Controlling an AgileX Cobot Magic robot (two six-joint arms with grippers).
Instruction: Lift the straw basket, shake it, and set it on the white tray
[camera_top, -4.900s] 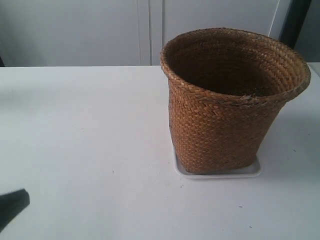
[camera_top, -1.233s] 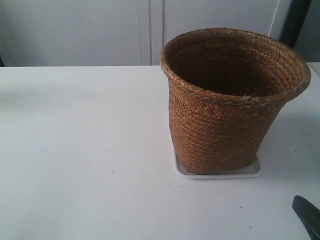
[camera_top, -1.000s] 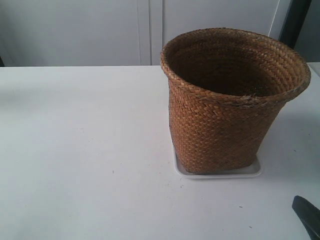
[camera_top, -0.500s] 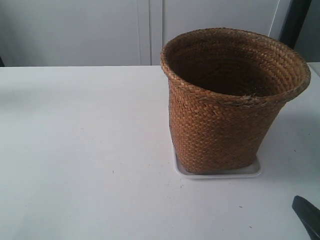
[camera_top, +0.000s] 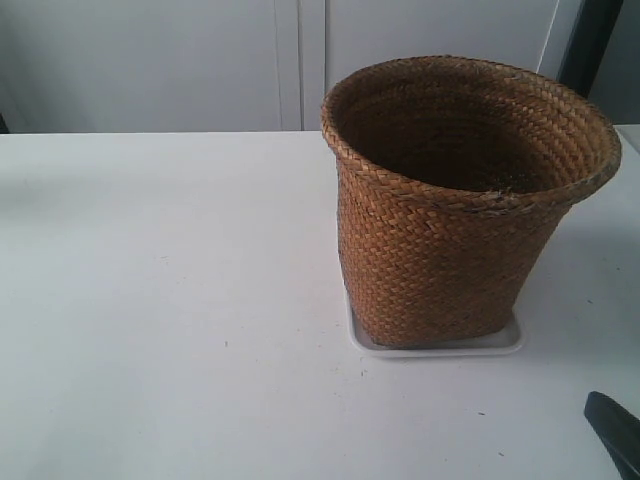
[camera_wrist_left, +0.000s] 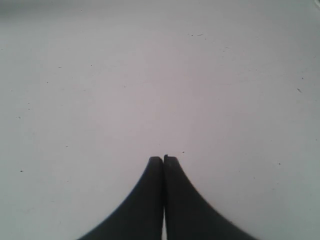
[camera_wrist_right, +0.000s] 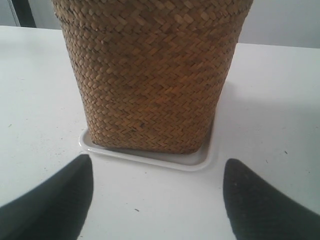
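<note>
The right gripper (camera_wrist_right: 160, 161) is held with its two dark fingers (camera_wrist_right: 60, 200) spread wide apart and nothing between them. It is aimed low at the large brown woven straw basket (camera_wrist_right: 150, 75), near it but not touching. The left gripper (camera_wrist_left: 163, 159) is pressed fully together, empty, and only bare white table (camera_wrist_left: 150, 75) is seen beneath it.

In the exterior view the straw basket (camera_top: 450, 250) is found at about 3 o'clock from the table's middle, upright, with its squarish base seated inside the flat glossy white rectangular tray (camera_top: 512, 341). A dark tip of the arm at the exterior view's right (camera_top: 612, 432) is seen at 5 o'clock, well apart from the basket.

With the basket resting on the tray, the placing is judged done — or the lift not yet begun; it cannot be told which. If a lift is due, a grip on the braided rim or one wall is judged necessary — the body looks too broad to be spanned.

Counted: one basket, one tray, two grippers, one table.
</note>
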